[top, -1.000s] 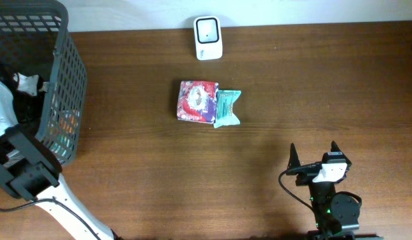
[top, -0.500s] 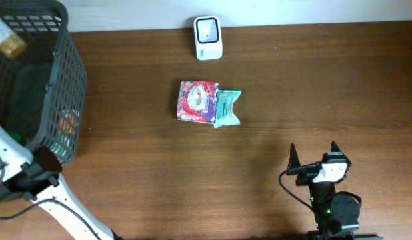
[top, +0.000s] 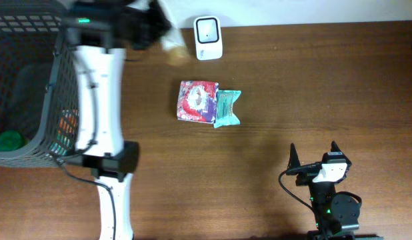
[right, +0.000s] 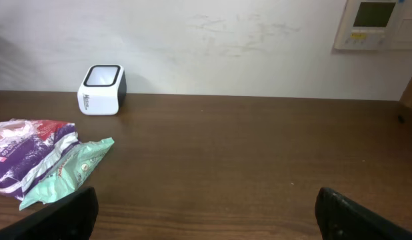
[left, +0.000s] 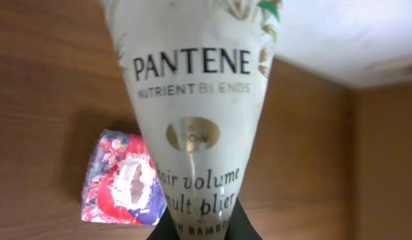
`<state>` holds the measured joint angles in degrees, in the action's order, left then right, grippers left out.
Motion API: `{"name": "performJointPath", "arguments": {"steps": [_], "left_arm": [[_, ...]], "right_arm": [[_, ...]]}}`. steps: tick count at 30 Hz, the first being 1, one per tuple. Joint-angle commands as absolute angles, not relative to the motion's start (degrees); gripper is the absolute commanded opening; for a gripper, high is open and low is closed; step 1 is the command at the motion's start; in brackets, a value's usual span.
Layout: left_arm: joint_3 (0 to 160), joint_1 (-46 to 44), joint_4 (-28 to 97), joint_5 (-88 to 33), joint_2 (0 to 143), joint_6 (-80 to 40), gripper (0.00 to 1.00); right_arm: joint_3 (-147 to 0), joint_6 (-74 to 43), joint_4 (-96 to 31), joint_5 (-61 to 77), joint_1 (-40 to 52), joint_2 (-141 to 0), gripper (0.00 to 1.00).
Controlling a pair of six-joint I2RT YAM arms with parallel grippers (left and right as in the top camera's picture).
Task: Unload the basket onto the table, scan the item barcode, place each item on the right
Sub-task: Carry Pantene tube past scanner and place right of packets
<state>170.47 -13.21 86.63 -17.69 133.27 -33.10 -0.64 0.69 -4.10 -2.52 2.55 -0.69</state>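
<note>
We hold the Pantene bottle (left: 193, 100) in our left gripper (left: 201, 228), jaws clamped narrow on one end, above the table just left of the barcode scanner (top: 208, 29). Our right gripper (top: 314, 157) rests with jaws wide, holding nothing, well apart from the purple packet (top: 196, 102).

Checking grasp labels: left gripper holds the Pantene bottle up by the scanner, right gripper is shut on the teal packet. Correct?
Not quite: the right gripper is open and empty. The teal packet lies well away from it, beside the red packet, as the overhead view shows. The rest stands.
</note>
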Motion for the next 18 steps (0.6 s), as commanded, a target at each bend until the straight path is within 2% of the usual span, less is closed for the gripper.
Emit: {"name": "performJointPath", "arguments": {"steps": [1,5,10,14,17,18], "left_arm": [[159.24,-23.64,79.44,-5.96,130.91,-32.99,0.00],[138.50,-33.56,59.59,-5.93,130.91,-33.01,0.00],[120.55,-38.06,42.65,-5.89,130.91,-33.01,0.00],[114.24,-38.85,38.76,0.34,130.91,-38.39,0.00],[113.23,-38.85,38.39,1.96,131.20,-38.35,0.11],[113.23,-39.03,38.37,1.98,131.26,-38.35,0.23]], "right_arm": [[-0.32,0.62,-4.54,-2.81,2.17,-0.36,0.99],[-0.32,0.60,-4.54,-2.81,2.17,-0.36,0.99],[-0.32,0.62,-4.54,-2.81,2.17,-0.36,0.99],[-0.32,0.62,-4.54,-2.81,2.17,-0.36,0.99],[-0.32,0.62,-4.54,-2.81,2.17,-0.36,0.99],[-0.32,0.62,-4.54,-2.81,2.17,-0.36,0.99]]}}
